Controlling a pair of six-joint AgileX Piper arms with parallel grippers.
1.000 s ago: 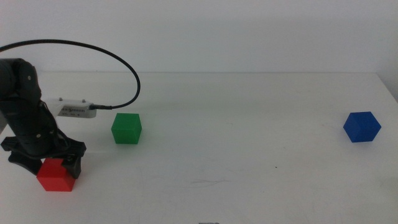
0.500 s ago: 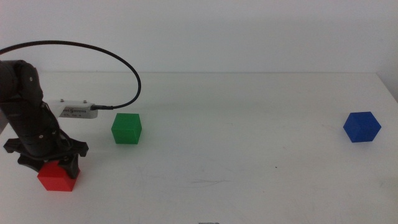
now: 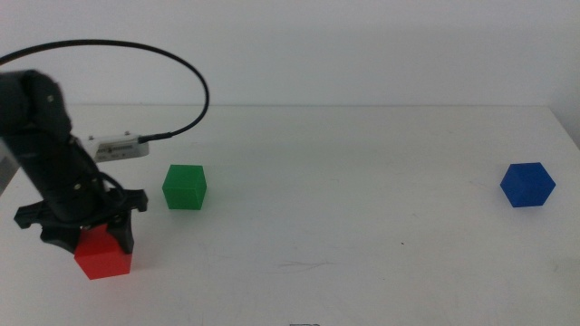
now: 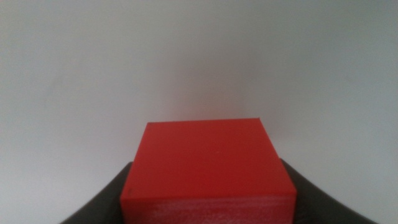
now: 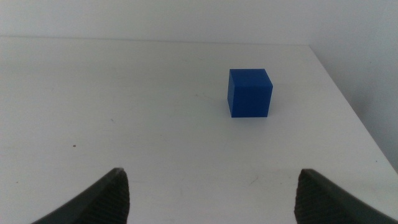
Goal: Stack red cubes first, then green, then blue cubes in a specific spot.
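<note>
My left gripper (image 3: 93,235) is at the table's left front, shut on the red cube (image 3: 103,257). I cannot tell whether the cube rests on the tabletop or hangs just above it. In the left wrist view the red cube (image 4: 208,165) fills the gap between the two dark jaws of the left gripper (image 4: 208,208). The green cube (image 3: 185,186) stands on the table just right of and behind that gripper. Far to the right stands the blue cube (image 3: 526,184). The right wrist view shows the blue cube (image 5: 249,93) well ahead of my open, empty right gripper (image 5: 214,199). The right arm is outside the middle view.
A black cable (image 3: 172,68) loops over the left arm to a white connector (image 3: 120,145) behind the gripper. The white table (image 3: 362,235) ends at a right edge (image 5: 354,118) close to the blue cube.
The left gripper has moved a little to the right with the red cube, towards the green cube. The green and blue cubes have not moved.
</note>
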